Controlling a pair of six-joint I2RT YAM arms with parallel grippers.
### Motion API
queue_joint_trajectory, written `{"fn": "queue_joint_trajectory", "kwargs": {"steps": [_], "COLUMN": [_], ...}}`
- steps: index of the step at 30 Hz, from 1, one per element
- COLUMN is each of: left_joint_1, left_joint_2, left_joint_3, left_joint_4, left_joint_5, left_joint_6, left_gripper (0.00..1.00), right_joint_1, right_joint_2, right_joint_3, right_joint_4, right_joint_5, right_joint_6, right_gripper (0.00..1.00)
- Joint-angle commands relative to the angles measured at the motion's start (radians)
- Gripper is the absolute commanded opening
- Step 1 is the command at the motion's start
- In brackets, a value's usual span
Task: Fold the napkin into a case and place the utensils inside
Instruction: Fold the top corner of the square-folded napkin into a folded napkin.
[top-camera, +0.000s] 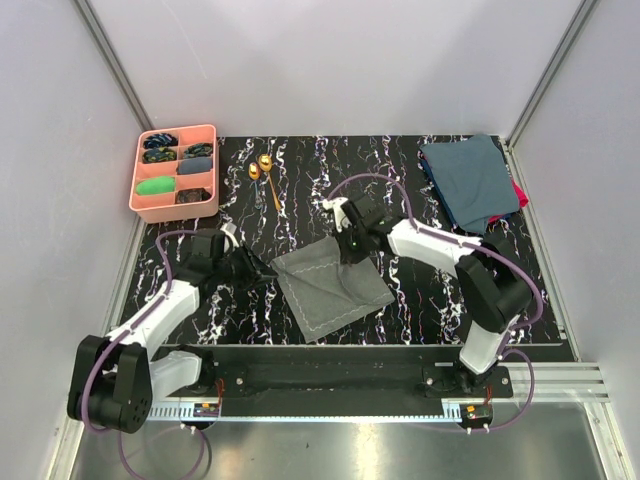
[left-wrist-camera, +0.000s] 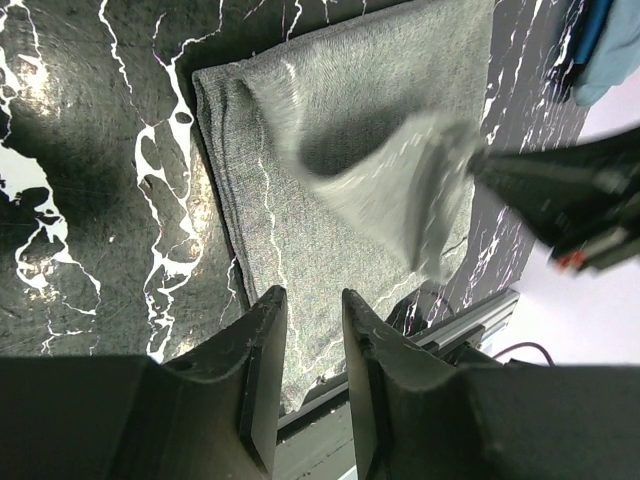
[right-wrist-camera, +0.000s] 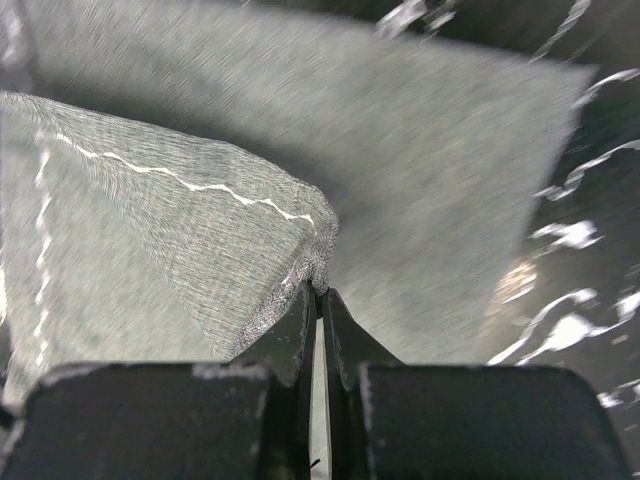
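- The napkin (top-camera: 335, 295) lies at the middle of the surface (top-camera: 430, 300), toward its near edge, turned so that its corners point at the edges.
- The right jaws are closed tight on a lifted fold of the napkin. The right wrist view shows only the very tip of the hem nipped between them, with that fold held raised and the cloth tenting beneath it.
- The left jaws stand partly open and hold nothing. They hover above the table at the napkin's left corner, just beside the cloth.
- The utensils (top-camera: 266, 170) lie together near the far edge, well apart from the napkin, so the step in hand looks like the folding and not the loading.
- To fold well, the raised fold probably should travel low across the cloth and land with hem on hem, so the crease runs straight.
- The grip is thin, and a slow, level carry would lower the risk of the tip slipping out.
- The left jaws could pin the left edge, since otherwise the whole napkin may drag along the surface.
- The pink tray (top-camera: 140, 200) at the far left corner and the blue cloths (top-camera: 465, 180) at the far right corner lie away from this move.
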Motion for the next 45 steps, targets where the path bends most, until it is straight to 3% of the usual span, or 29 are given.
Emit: {"fn": "queue_joint_trajectory", "kwargs": {"steps": [1,9,12,27,32,34,39,45], "left_joint_1": [0.007,0.007,0.007,-0.005,0.001,0.009,0.013,0.013], "left_joint_2": [0.014,0.042,0.06,0.249,0.302,0.342,0.35,0.384], "left_joint_3": [0.03,0.032,0.055,0.279,0.361,0.407,0.427,0.395], "left_joint_4": [0.05,0.072,0.073,0.043,-0.011,-0.049,-0.097,-0.086], "left_joint_5": [0.049,0.063,0.07,0.054,-0.012,-0.028,-0.063,-0.077], "left_joint_6": [0.014,0.012,0.015,0.034,0.072,0.092,0.13,0.136], "left_gripper": [0.31,0.32,0.32,0.35,0.4,0.39,0.4,0.49], "right_joint_1": [-0.072,-0.126,-0.129,-0.173,-0.198,-0.199,-0.201,-0.198], "right_joint_2": [0.05,0.123,0.136,0.191,0.202,0.199,0.026,-0.305], "right_joint_3": [0.088,0.177,0.189,0.234,0.266,0.31,0.271,-0.092], "right_joint_4": [0.023,-0.002,-0.002,-0.013,-0.014,-0.066,-0.239,-0.264], "right_joint_5": [-0.071,-0.152,-0.191,-0.143,-0.042,0.021,0.174,0.027], "right_joint_6": [-0.059,-0.105,-0.119,-0.137,-0.076,-0.028,0.258,0.492], "right_gripper": [0.0,0.0,0.06,0.07,0.36,0.42,0.54,0.56]}}
